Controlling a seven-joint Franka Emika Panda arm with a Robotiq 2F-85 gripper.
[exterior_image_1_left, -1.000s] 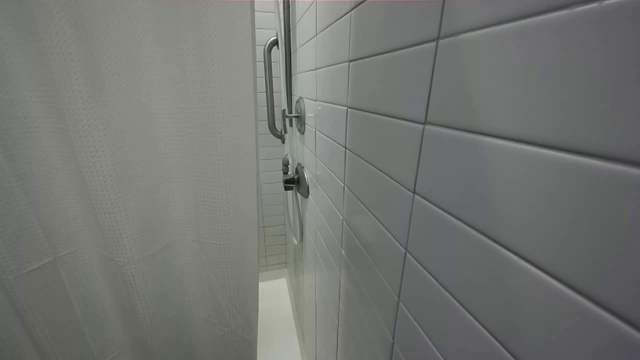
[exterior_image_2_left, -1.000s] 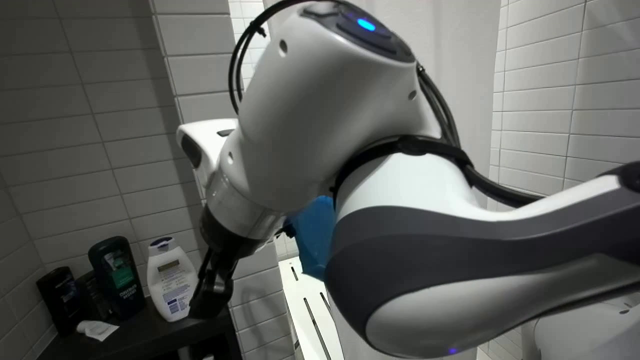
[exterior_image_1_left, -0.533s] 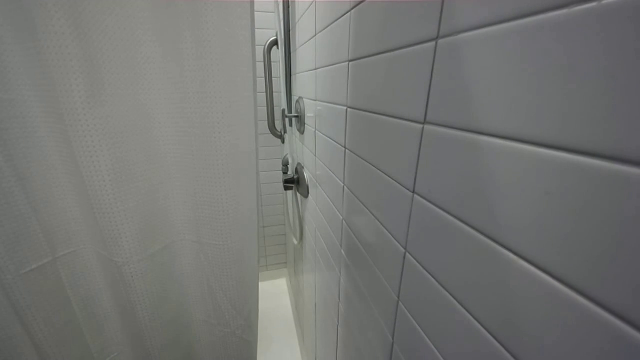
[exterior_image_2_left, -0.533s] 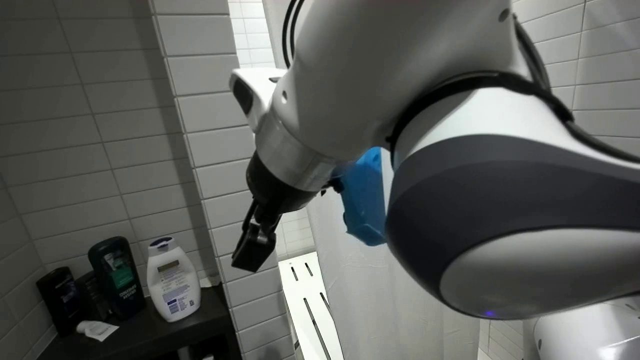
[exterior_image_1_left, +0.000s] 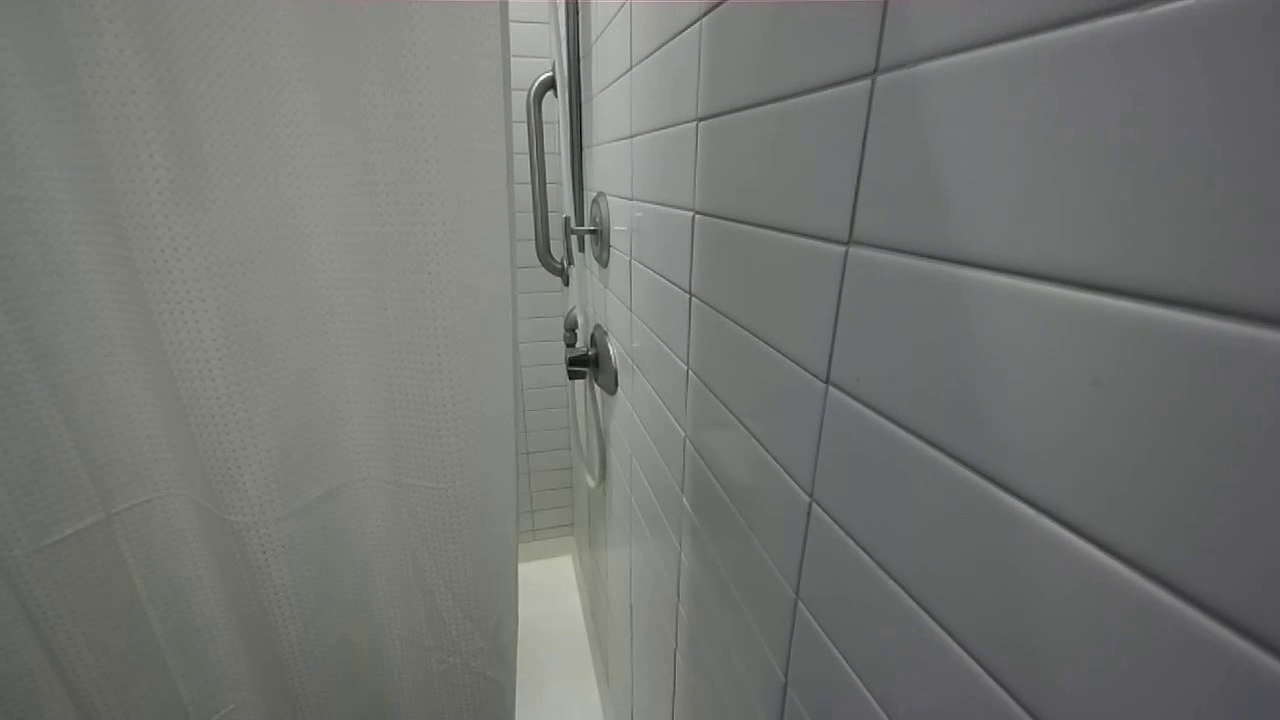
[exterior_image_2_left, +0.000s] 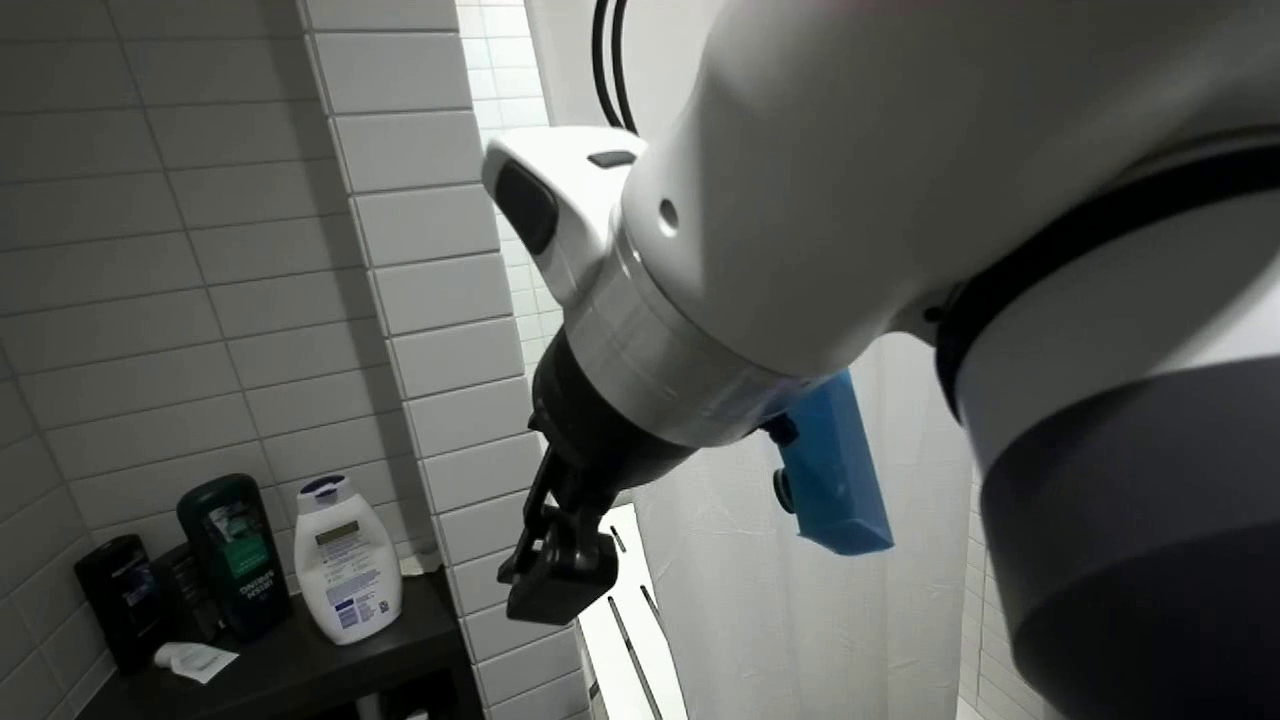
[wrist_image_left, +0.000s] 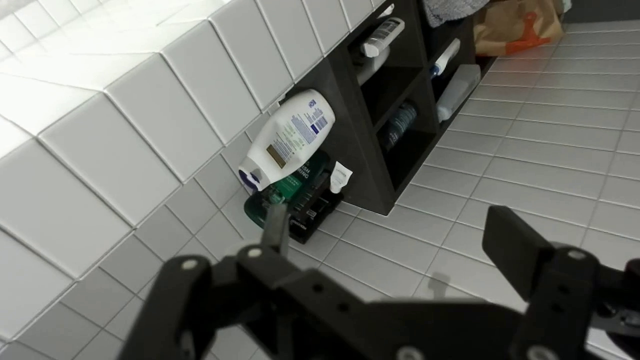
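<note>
1. Presently, the gripper (wrist_image_left: 390, 229) has its jaws spread wide apart, per the wrist view; its fingertips point toward about 7 o'clock in an exterior view.
2. Nearest loose item: the white bottle (exterior_image_2_left: 348, 565), standing on the shelf (exterior_image_2_left: 300, 680) at 9 o'clock from the gripper in an exterior view, apart from it. In the wrist view it shows between 10 and 11 o'clock from the gap between the jaws.
3. Green bottle (exterior_image_2_left: 235, 555): at 9 o'clock from the white bottle. Dark container (exterior_image_2_left: 188, 595) and black bottle (exterior_image_2_left: 118, 600) continue that row, bearing slightly toward 8 o'clock; contact among them cannot be told.
4. Tube (exterior_image_2_left: 195, 660): lying on the shelf, 8 o'clock from the white bottle.
5. Blue casing (exterior_image_2_left: 835, 480): below the arm (exterior_image_2_left: 850, 200), between 2 and 3 o'clock from the gripper; its mounting is partly hidden.
6. Bench (exterior_image_2_left: 608, 655): slotted, at 4 o'clock from the gripper. Curtain (exterior_image_2_left: 800, 620): hanging, at 3 o'clock.
7. Wrist view, from its centre: containers (wrist_image_left: 385, 37) in the shelf's compartments and a towel (wrist_image_left: 452, 10) at 1 o'clock, a paper bag (wrist_image_left: 500, 30) at 2.
8. Exterior view: grab bar (exterior_image_1_left: 538, 170) at 11 o'clock from the valve (exterior_image_1_left: 604, 360), hose (exterior_image_1_left: 600, 470) looping at 6 o'clock below it.
</note>
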